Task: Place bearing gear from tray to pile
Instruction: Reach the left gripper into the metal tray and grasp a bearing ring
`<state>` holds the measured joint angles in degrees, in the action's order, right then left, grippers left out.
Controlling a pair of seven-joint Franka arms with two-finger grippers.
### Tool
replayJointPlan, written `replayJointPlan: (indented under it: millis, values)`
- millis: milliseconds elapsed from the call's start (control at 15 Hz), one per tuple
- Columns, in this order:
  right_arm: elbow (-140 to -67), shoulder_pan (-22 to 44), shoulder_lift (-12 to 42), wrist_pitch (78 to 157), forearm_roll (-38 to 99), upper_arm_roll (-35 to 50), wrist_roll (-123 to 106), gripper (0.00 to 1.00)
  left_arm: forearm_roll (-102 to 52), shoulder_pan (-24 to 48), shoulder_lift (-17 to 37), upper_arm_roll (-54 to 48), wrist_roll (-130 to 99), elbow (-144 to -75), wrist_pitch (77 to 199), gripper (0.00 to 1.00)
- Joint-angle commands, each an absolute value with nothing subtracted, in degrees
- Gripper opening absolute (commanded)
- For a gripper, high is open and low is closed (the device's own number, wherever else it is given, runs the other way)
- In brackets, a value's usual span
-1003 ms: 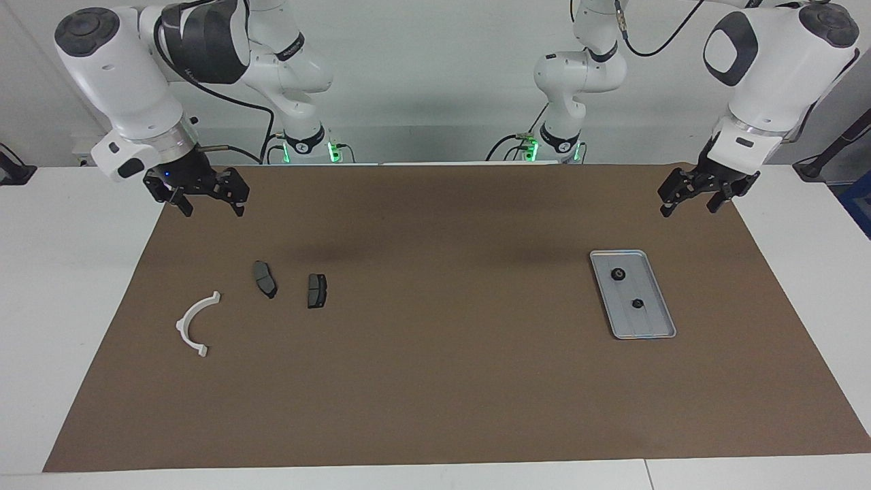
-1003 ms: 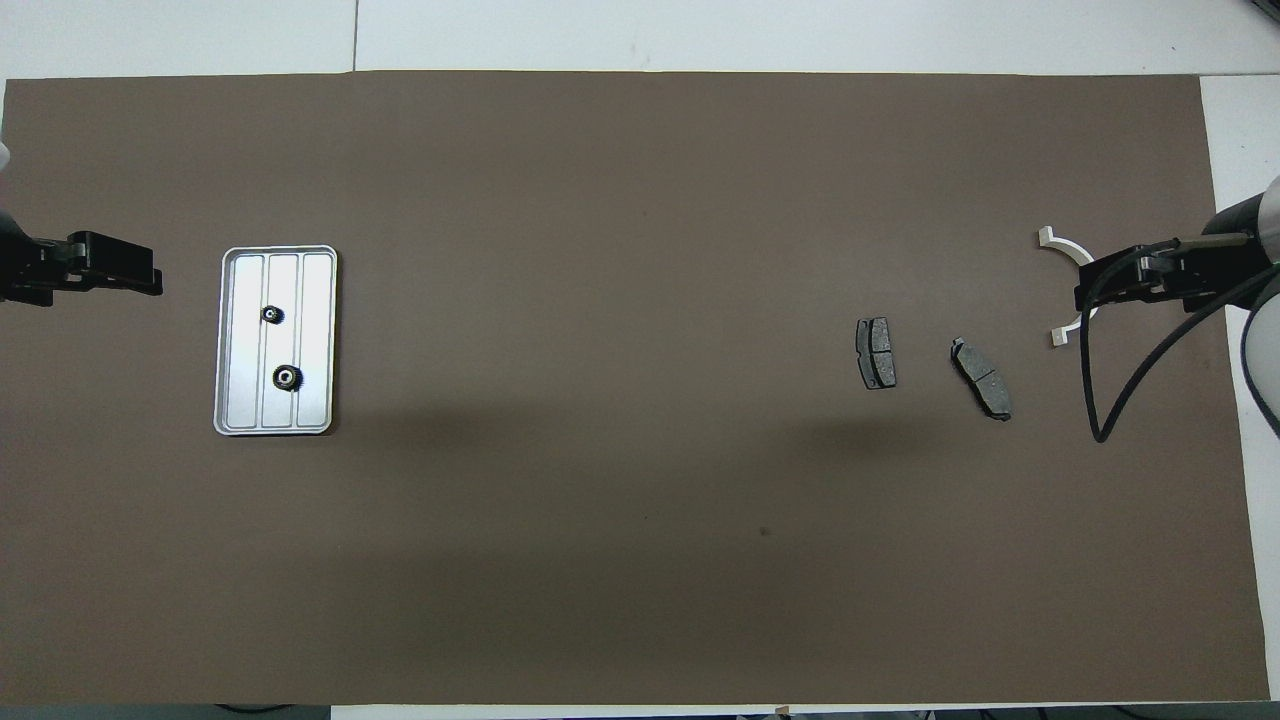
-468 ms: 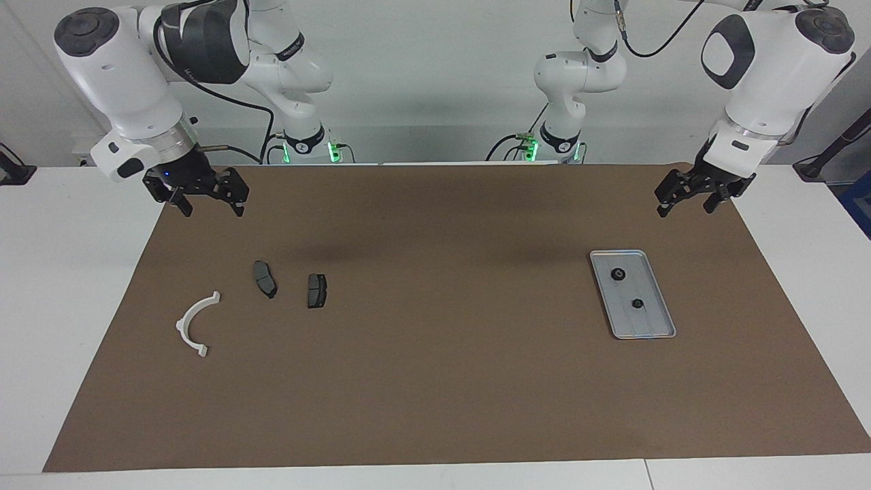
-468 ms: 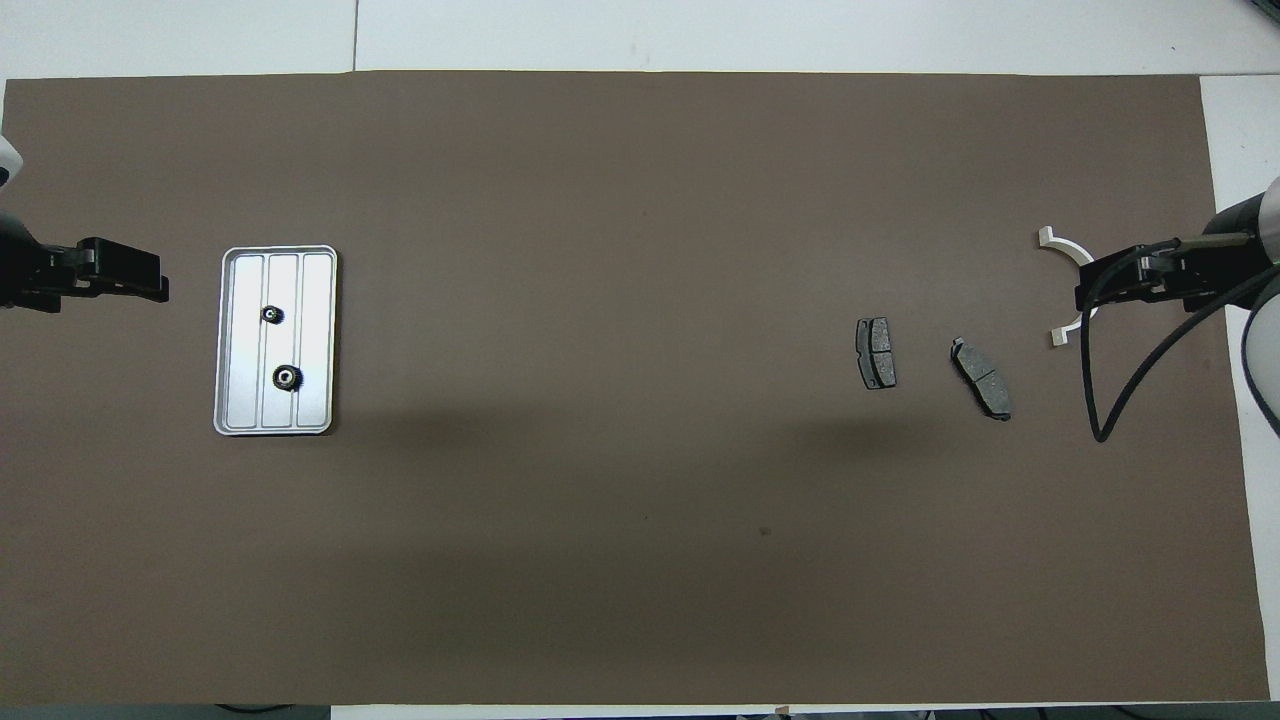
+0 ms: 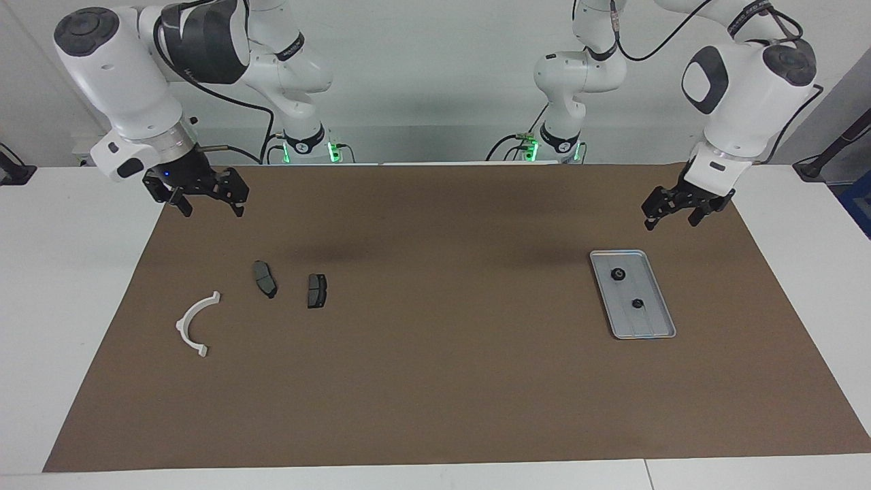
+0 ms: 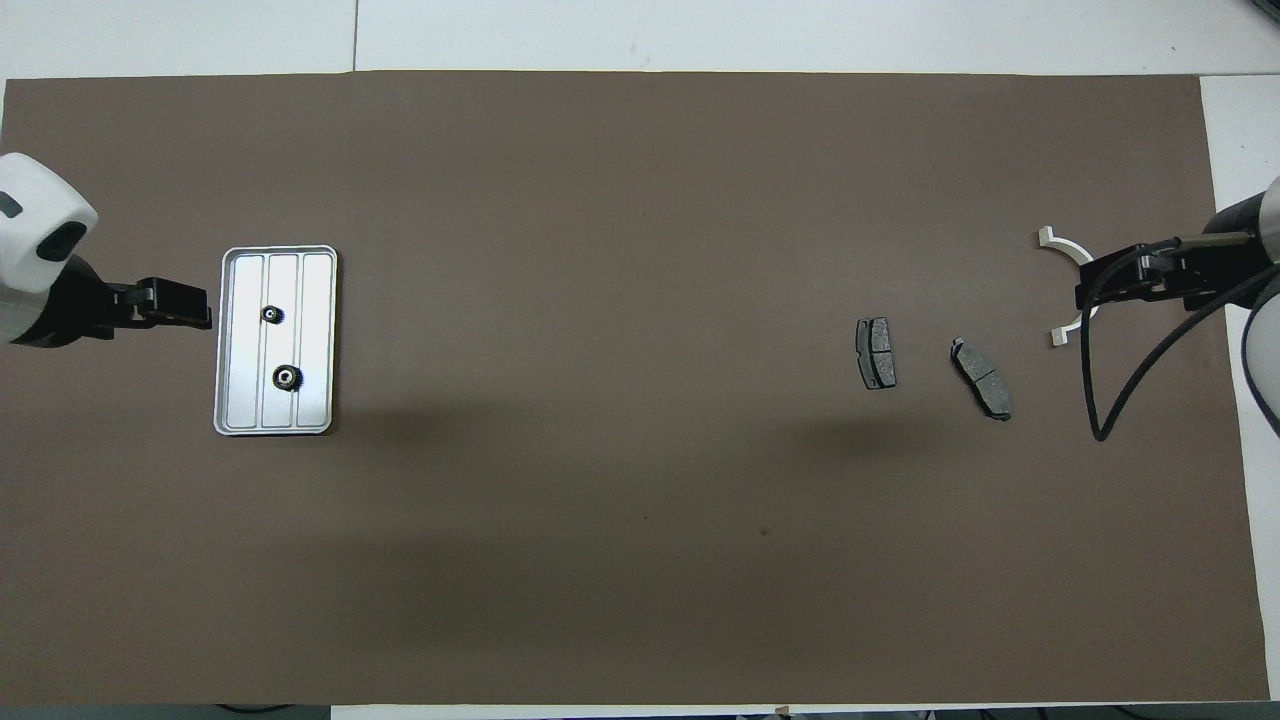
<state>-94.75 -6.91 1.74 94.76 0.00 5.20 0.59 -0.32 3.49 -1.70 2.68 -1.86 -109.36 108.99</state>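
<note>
Two gears (image 5: 627,288) inside tray (image 5: 663,320) rim, mat (image 5: 435,381) around.

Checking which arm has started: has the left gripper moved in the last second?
Yes. The left gripper has shifted toward the tray, nearing its rim in the overhead view.

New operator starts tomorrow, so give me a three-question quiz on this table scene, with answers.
1. How many black gears lie in the tray?
2. True or false: the left gripper holds a gear.
3. Which part of the pile lies nearest the right arm's end of the table: A) white arc bracket, B) a dark plate, C) the tray?

Key: 1. Two. 2. False; it hangs open and empty, as does the right gripper. 3. A.
</note>
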Motion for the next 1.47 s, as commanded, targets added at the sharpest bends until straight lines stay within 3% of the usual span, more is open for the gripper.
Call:
replayJointPlan:
  millis: [0, 267, 334, 668, 1404]
  values:
    - [-96.42, -7.65, 0.62, 96.68, -0.26, 5.54, -0.26, 1.0, 0.18, 3.43, -4.57, 2.37, -2.46, -117.41, 113.72, 1.0]
    - [-96.24, -7.82, 0.88, 97.82, -0.35, 5.45, -0.26, 1.0, 0.18, 3.52, -3.17, 2.29, -3.87, -126.19, 125.13, 0.92]
    - [-96.24, -7.82, 0.88, 97.91, -0.35, 5.45, -0.26, 1.0, 0.09, 3.69, -2.38, 2.29, -4.04, -127.69, 127.94, 0.86]
    - [-96.68, -8.35, 1.05, 99.49, -0.26, 5.54, -0.97, 1.0, 0.18, 3.6, 4.56, 2.37, -5.53, -128.41, 135.87, 0.71]
    - [-98.08, -8.26, 0.88, 99.23, -0.26, 5.54, -1.14, 1.0, 0.18, 3.16, 9.14, 2.37, -5.54, -128.23, 140.36, 0.7]
